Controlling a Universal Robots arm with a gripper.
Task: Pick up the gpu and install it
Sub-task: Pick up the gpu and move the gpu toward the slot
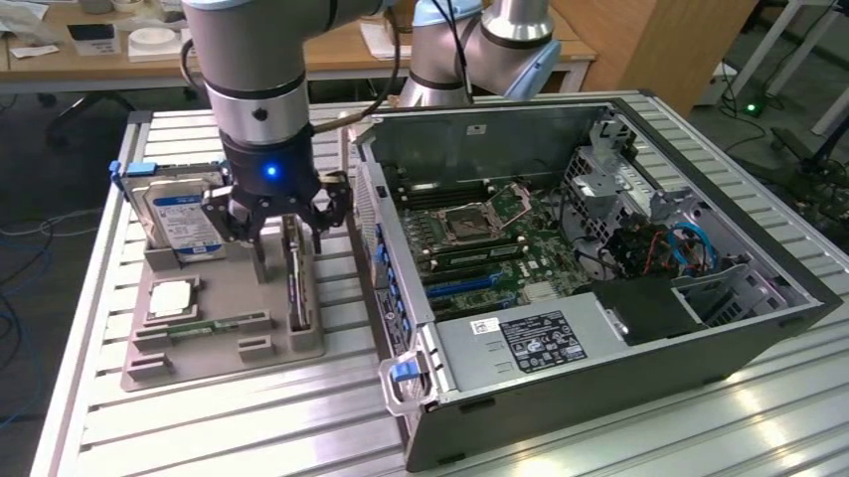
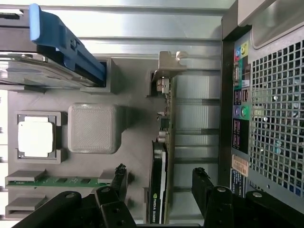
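Note:
The gpu (image 1: 297,290) stands on its edge in a slot of the grey holder tray (image 1: 213,360), a thin green card with a black cooler. In the wrist view the gpu (image 2: 162,142) runs lengthwise, its metal bracket at the far end. My gripper (image 1: 281,231) hangs open just above it. In the wrist view the gripper (image 2: 160,172) has one black fingertip (image 2: 120,174) on each side of the card, apart from it and holding nothing.
The tray also carries a silver hard drive (image 1: 183,221) with a blue bracket (image 2: 61,35), a CPU (image 1: 173,298) and a memory stick (image 1: 210,325). The open computer case (image 1: 743,328), motherboard (image 1: 484,234) exposed, stands close beside the tray on the exterior view's right.

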